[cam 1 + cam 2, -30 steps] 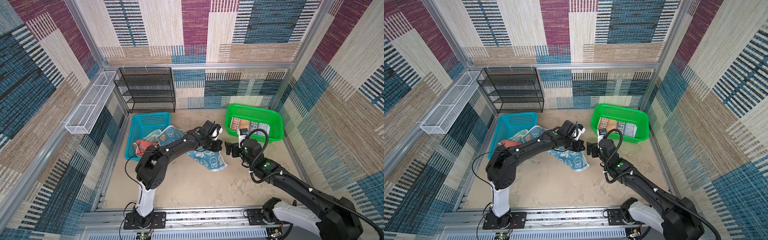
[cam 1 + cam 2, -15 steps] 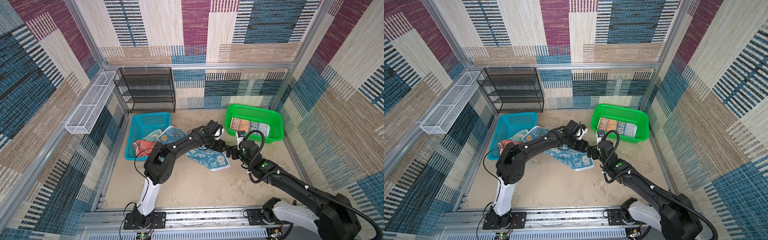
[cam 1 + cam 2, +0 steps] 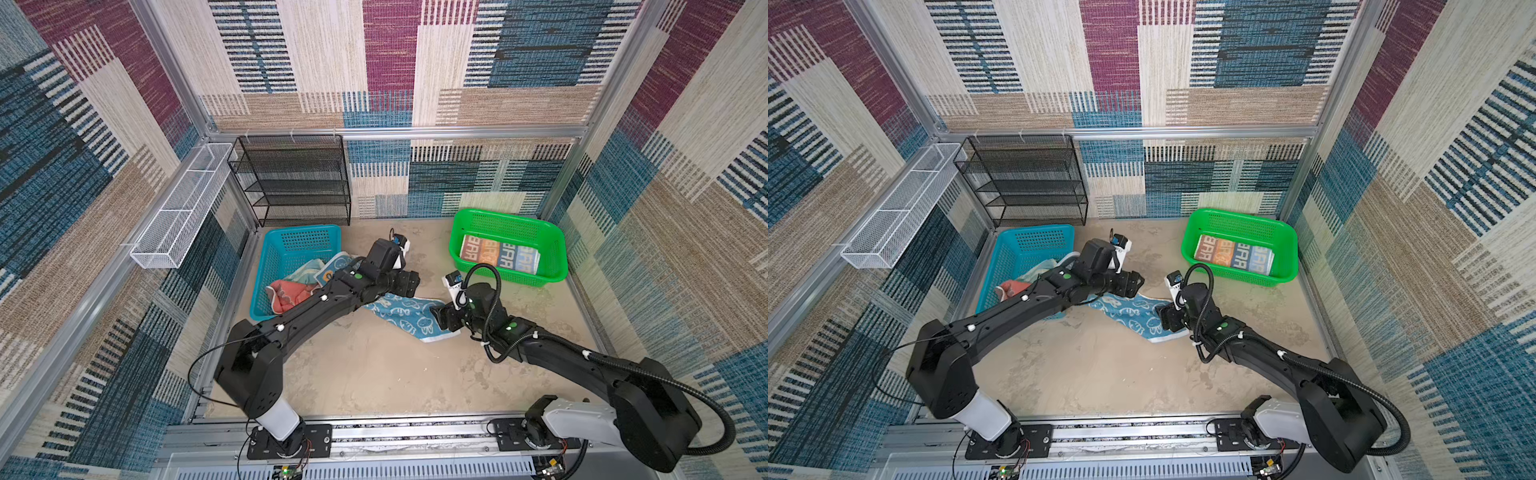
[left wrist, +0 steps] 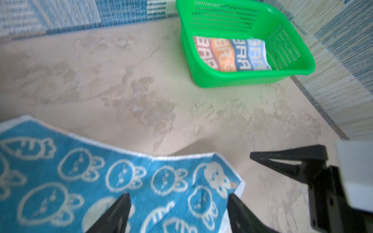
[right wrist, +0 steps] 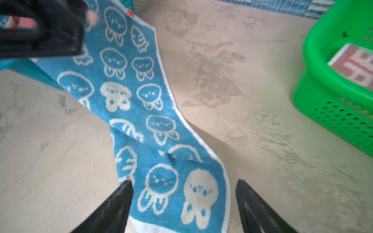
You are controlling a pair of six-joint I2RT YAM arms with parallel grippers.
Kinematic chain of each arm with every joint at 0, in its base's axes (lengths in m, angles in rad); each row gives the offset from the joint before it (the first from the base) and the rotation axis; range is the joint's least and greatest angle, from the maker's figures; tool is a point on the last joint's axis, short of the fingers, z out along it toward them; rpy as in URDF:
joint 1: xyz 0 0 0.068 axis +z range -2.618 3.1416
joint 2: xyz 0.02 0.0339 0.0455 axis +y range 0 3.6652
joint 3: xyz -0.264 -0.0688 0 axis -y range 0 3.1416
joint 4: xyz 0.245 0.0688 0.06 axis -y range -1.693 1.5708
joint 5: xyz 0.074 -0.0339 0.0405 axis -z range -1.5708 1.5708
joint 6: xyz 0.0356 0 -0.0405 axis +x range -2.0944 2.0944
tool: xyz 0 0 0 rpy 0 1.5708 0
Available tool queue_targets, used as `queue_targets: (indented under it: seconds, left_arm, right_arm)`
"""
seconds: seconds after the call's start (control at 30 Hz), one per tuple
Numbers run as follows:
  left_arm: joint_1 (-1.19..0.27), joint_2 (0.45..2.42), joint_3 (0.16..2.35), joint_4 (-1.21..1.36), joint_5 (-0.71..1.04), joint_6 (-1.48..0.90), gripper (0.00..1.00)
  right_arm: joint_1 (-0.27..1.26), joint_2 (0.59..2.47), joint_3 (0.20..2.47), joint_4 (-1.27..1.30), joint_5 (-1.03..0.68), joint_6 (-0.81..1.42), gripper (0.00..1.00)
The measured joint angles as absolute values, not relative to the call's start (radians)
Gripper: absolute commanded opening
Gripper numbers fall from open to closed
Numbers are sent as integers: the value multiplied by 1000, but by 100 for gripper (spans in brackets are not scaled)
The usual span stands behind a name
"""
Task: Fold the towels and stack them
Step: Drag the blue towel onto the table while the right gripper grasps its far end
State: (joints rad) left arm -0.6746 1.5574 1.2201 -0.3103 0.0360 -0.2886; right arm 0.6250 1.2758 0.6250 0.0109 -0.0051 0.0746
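A blue towel with white rabbit faces (image 3: pixel 409 316) (image 3: pixel 1136 311) lies stretched out on the sandy floor between my arms. My left gripper (image 3: pixel 409 283) (image 4: pixel 178 203) hovers open over its far end, with nothing between the fingers. My right gripper (image 3: pixel 439 319) (image 5: pixel 183 193) is open, its fingers standing on either side of the towel's (image 5: pixel 141 105) near end. The orange-and-blue lettered towel (image 3: pixel 498 257) (image 4: pixel 230 54) lies folded in the green basket (image 3: pixel 557 249). A coral towel (image 3: pixel 286 293) is bunched in the blue basket (image 3: pixel 299 230) with a pale printed cloth (image 3: pixel 332 270).
A black wire rack (image 3: pixel 291 183) stands against the back wall. A white wire tray (image 3: pixel 178 208) hangs on the left wall. The green basket (image 5: pixel 323 80) sits close to my right arm. Patterned walls close in the floor on three sides.
My left gripper has opened and let go of the rabbit towel, which now lies flatter. My right gripper has moved in over the towel's near end, and its jaws have narrowed slightly.
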Motion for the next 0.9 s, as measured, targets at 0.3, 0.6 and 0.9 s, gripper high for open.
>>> queue_targets:
  seconds: [0.3,0.6,0.9]
  left_arm:
    - [-610,1274,946,-277,-52,-353,80]
    - [-579,1203,870,-279,-75,-379,80]
    - [-574,1200,857,-278,-81,-387,80]
  right_arm:
    - [764,1506,719,-3,9,74,82]
    - [804,1694,818,-3,22,71,68]
    - [805,1788,914,-35,78,78,10]
